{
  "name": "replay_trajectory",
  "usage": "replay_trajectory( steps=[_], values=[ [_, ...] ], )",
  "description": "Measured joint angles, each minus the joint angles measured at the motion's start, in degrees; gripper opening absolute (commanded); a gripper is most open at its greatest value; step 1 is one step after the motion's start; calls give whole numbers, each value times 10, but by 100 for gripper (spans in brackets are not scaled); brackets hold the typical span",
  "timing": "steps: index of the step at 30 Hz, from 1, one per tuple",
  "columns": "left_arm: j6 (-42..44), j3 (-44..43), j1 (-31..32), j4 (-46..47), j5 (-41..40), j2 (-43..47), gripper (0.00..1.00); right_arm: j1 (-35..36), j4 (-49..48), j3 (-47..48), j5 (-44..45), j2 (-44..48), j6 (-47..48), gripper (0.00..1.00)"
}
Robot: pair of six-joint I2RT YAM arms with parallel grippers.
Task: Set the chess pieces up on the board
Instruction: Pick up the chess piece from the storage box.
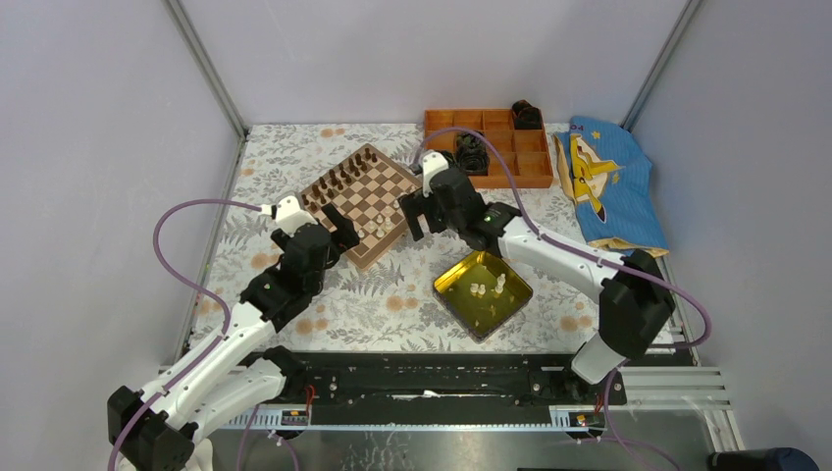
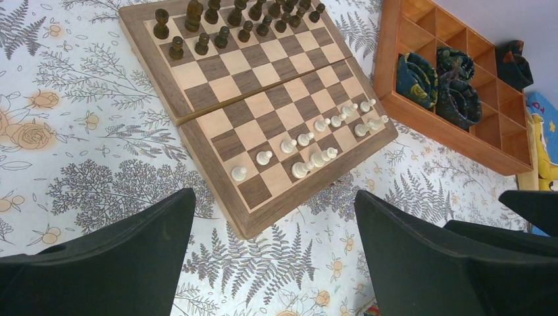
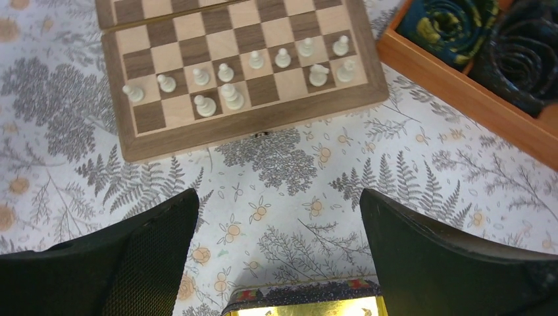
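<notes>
Robot arms are midway through game setup on the flower-printed bench (image 1: 373, 304), where the folding wooden board (image 1: 359, 201) lies at an angle between them. Its dark figures (image 2: 227, 26) are ranked along the far side and the cream-white chess pieces (image 2: 304, 139) are gathering on the near one. Near it, on the right arm's side, sits the yellow tray (image 1: 506, 315), where a few cream pieces (image 1: 488, 287) wait, too small to tell whether they stand or lie.

The left hand (image 2: 275, 201) hovers by the board's near-left edge with fingers spread and nothing between them. The right hand (image 3: 279, 197) hangs over the bench between board and tray, jaws equally wide and empty.

The job at this point appears to be fetching the next piece from the tray, and the right hand looks best placed. It should come down straight over one figure, fingers either side of it and clear of its neighbours and the tray's wall. It should close gently, then lift high enough to pass over the standing row before lowering onto a bare back-row square.

Eight cream pawns (image 3: 255, 60) stand in an unbroken line on the second row from the near edge. Behind them, four taller pieces (image 3: 231, 95) occupy the back row in two pairs, leaving two squares bare at one end and two in the middle. Each figure is slim and upright, and looks easily toppled by a passing finger
</notes>
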State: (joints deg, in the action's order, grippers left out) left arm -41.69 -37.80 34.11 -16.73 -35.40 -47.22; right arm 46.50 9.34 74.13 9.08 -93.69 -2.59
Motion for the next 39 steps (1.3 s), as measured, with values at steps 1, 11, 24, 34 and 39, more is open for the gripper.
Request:
replay_trajectory(
  steps=[1, 11, 24, 34, 39],
  values=[
    [0, 0, 0, 0, 0, 0, 99, 0, -14, -15, 10, 9, -9, 100],
    [0, 0, 0, 0, 0, 1, 99, 0, -83, -122, 69, 83, -40, 82],
    [0, 0, 0, 2, 16, 3, 99, 0, -27, -226, 149, 182, -102, 72],
    [0, 0, 0, 4, 23, 3, 99, 0, 2, -330, 238, 247, -217, 73],
    [0, 0, 0, 4, 28, 6, 99, 0, 19, -352, 254, 252, -265, 72]
  ],
)
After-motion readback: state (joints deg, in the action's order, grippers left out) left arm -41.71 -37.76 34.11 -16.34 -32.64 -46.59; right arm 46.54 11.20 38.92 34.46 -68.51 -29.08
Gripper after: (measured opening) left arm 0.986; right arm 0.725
